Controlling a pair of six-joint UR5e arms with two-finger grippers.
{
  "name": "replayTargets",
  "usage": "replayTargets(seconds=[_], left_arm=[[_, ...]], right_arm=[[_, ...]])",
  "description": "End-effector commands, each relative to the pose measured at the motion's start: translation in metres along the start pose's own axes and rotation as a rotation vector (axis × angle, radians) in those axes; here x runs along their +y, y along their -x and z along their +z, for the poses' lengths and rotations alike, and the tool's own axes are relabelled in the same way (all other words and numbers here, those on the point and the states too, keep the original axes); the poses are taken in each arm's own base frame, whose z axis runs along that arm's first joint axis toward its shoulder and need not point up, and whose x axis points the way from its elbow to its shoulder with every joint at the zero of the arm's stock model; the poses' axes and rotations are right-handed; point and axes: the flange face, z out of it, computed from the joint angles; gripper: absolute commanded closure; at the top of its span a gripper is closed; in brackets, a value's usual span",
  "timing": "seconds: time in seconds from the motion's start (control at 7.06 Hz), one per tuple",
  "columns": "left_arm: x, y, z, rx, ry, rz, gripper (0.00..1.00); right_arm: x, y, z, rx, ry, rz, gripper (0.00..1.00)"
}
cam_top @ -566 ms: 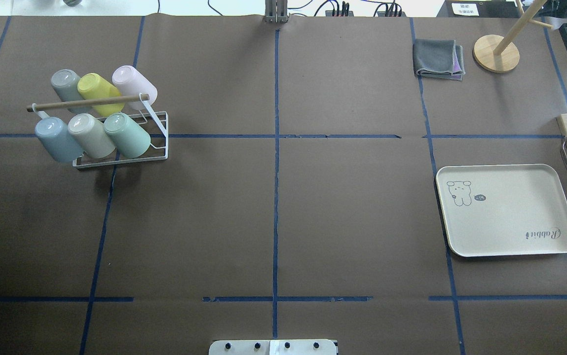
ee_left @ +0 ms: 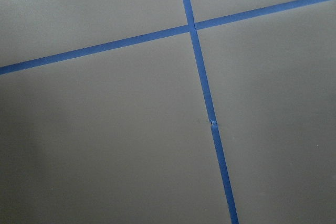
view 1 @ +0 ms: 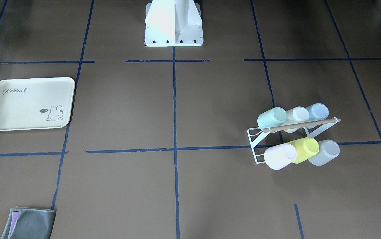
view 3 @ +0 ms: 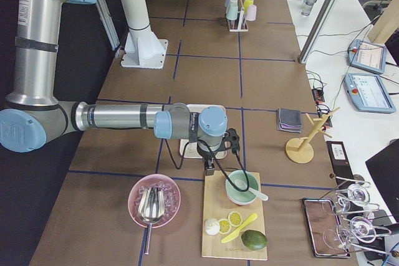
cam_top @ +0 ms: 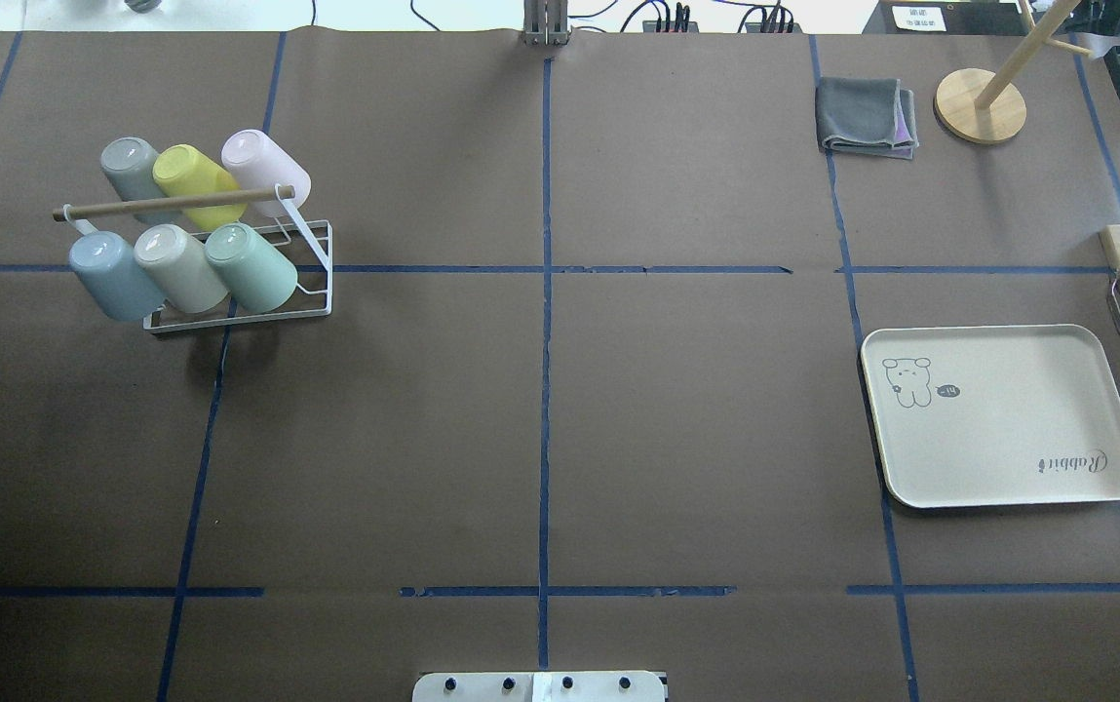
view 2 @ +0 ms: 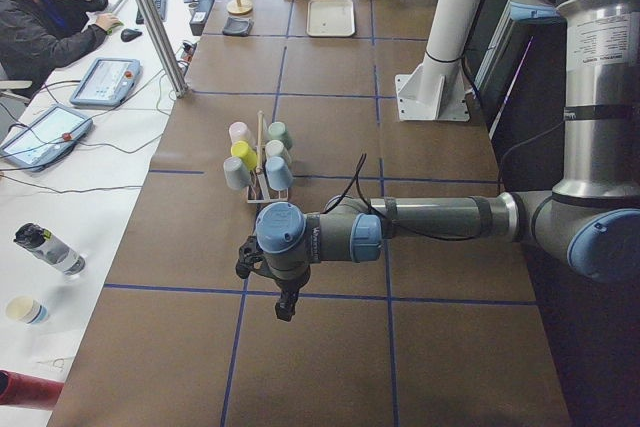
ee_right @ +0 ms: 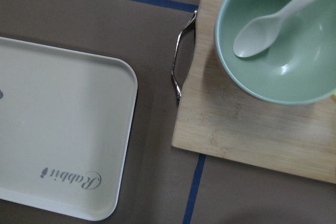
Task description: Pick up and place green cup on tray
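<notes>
Green cup (cam_top: 252, 265) not picked yet: it sits tilted, bottom up, on the white wire rack (cam_top: 304, 226) on the robot's left half of the surface (cam_top: 696, 439). It's in the robot-side row, at the end nearest the table centre, just beside a cream cup (cam_top: 179, 265), with a pale blue cup (cam_top: 111, 273) at the other end. The far row holds a pink cup (cam_top: 262, 161), a yellow-green cup (cam_top: 194, 183) and a grey cup (cam_top: 135, 168), and a wooden rod (cam_top: 131, 207) runs across the top between the rows. The tray (cam_top: 1008, 429) lies flat on the robot's right half, well apart from the rack, with nothing on it. The left gripper (view 2: 285, 309) shows only in the left side view, hanging over bare surface near a blue tape line, apart from the rack; its jaws are wide open. Its wrist view shows only brown surface and a tape cross. The right gripper (view 3: 210, 167) shows only in the right side view, over the gap between the tray and a wooden board (ee_right: 252, 129); its jaws are wide open too. Its wrist view shows the tray corner, the board's metal handle (ee_right: 181, 59), and a green bowl (ee_right: 283, 77) with a white spoon (ee_right: 262, 32) in it.
</notes>
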Motion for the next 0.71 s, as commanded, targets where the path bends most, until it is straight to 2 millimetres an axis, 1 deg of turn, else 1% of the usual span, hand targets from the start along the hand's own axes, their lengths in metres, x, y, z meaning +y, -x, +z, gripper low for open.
replayTargets(seconds=[0.0,0.14,0.28,0.42,0.57], left_arm=[[0.000,0.000,0.000,0.002,0.001,0.000,0.00],[0.001,-0.001,0.002,0.005,0.004,-0.001,0.00],[0.001,-0.002,0.004,0.006,0.009,0.002,0.00],[0.000,-0.003,0.006,0.008,0.011,0.006,0.00],[0.000,-0.003,0.006,0.008,0.011,0.006,0.00]], right_arm=[[-0.017,0.038,0.015,-0.023,-0.054,0.055,0.00],[-0.021,0.053,0.024,-0.034,-0.077,0.112,0.00],[-0.010,0.062,0.040,-0.036,-0.098,0.131,0.00],[-0.003,0.065,0.064,-0.025,-0.108,0.126,0.00],[0.000,0.063,0.091,-0.044,-0.145,0.161,0.00]])
